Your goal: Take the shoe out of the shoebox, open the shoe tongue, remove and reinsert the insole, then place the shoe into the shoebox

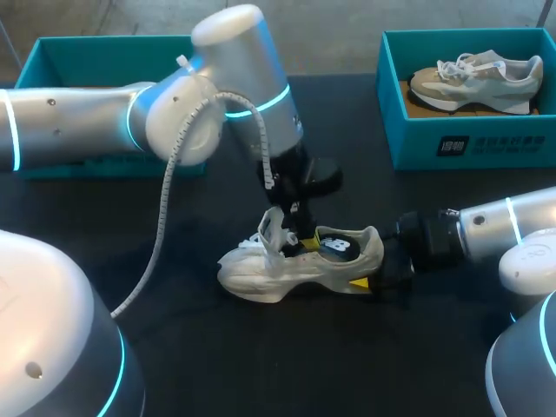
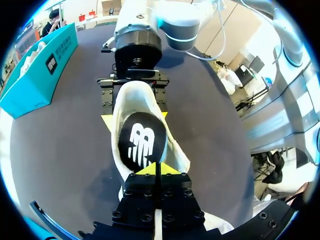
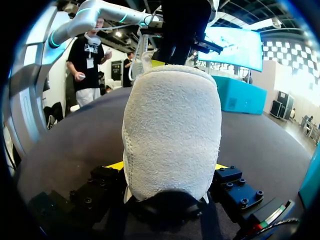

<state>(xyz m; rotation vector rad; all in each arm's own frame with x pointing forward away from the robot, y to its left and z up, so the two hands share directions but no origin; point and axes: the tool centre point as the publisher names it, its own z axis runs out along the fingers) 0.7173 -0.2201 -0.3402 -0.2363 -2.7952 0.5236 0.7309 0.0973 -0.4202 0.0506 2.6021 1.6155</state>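
Note:
A cream suede shoe (image 1: pixel 287 269) stands upright on the black table, toe to the left. My right gripper (image 1: pixel 382 276) holds its heel (image 3: pixel 172 130), one finger against each side, yellow tips (image 3: pixel 116 165) showing at the heel's edges. My left gripper (image 1: pixel 304 239) comes down from above into the shoe's opening, beside the raised tongue (image 1: pixel 273 228). In the left wrist view its yellow tips (image 2: pixel 155 169) are pressed together on the near end of the black insole (image 2: pixel 142 142), which lies in the shoe (image 2: pixel 131 97). My right gripper (image 2: pixel 135 117) shows beyond the heel.
An open teal shoebox (image 1: pixel 95 52) stands at the back left behind my left arm. A second teal shoebox (image 1: pixel 469 143) at the back right holds another beige shoe (image 1: pixel 478 82). Bare black tabletop (image 1: pixel 287 365) lies in front of the shoe.

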